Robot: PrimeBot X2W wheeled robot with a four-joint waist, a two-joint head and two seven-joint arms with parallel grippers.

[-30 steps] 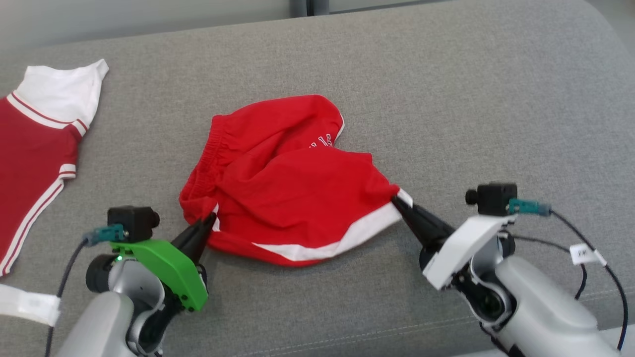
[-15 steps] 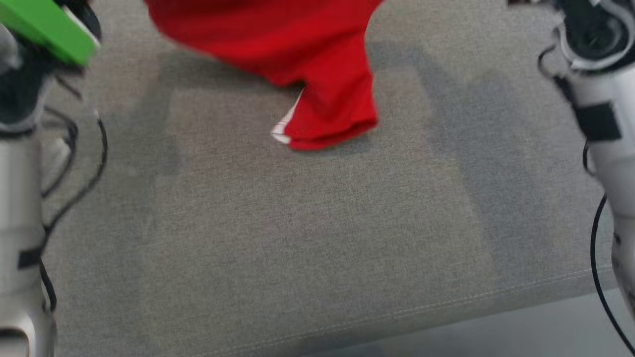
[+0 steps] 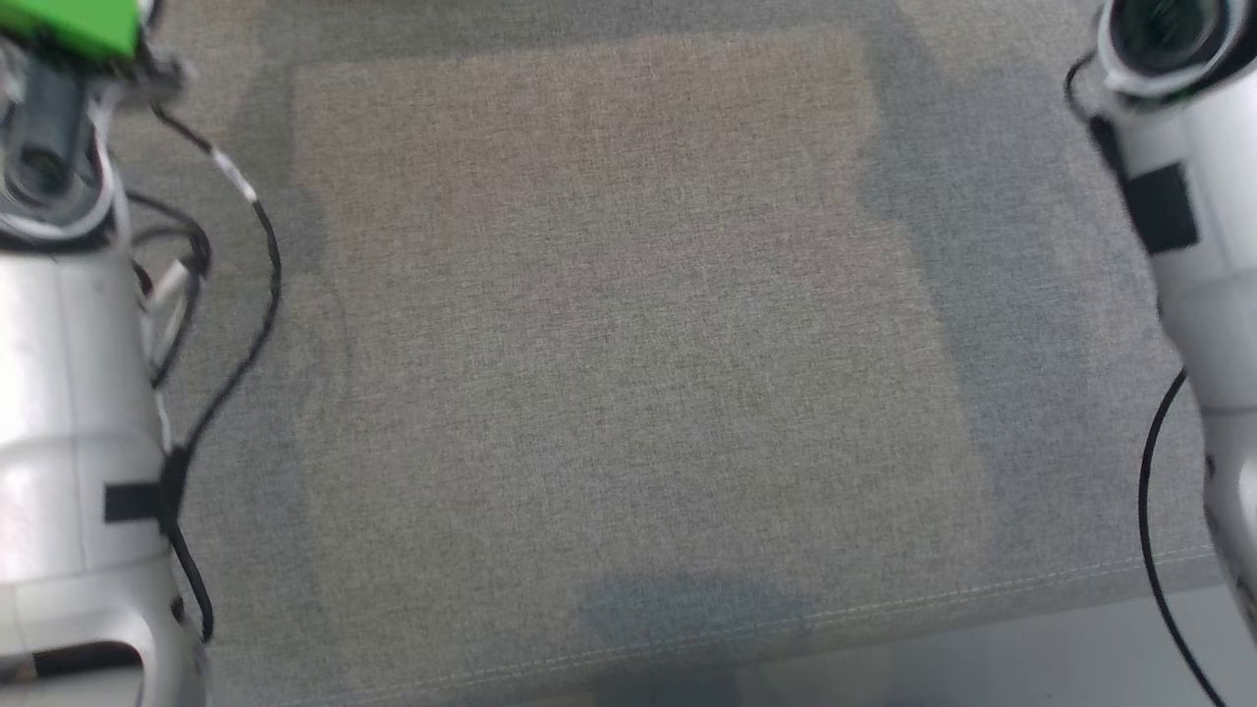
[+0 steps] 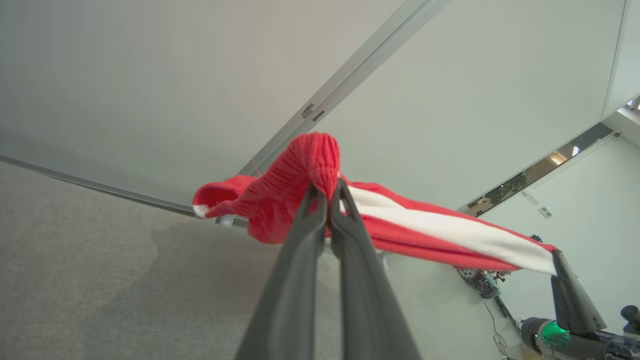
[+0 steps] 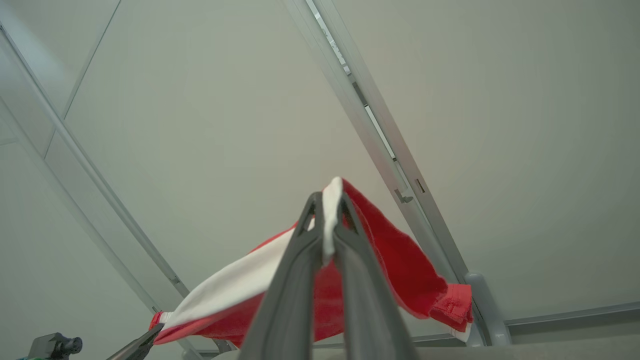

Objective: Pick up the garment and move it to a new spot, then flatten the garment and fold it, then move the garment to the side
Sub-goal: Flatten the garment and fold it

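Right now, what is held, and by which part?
The shorts: left end effector pinches the ribbed red edge, right end effector the white stripe.

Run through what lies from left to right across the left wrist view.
Grey fabric surface → left gripper, shut on the red shorts → the shorts' white stripe → right gripper, pinching the stripe's far end.

The head view is soft with motion blur: the left forearm and right forearm smear at the edges, and the grey cushion carries broad, diffuse shadows framing a lighter patch. Both wrist views are sharp, with bright, even light on the pale wall; the garment shows crisp knit texture.
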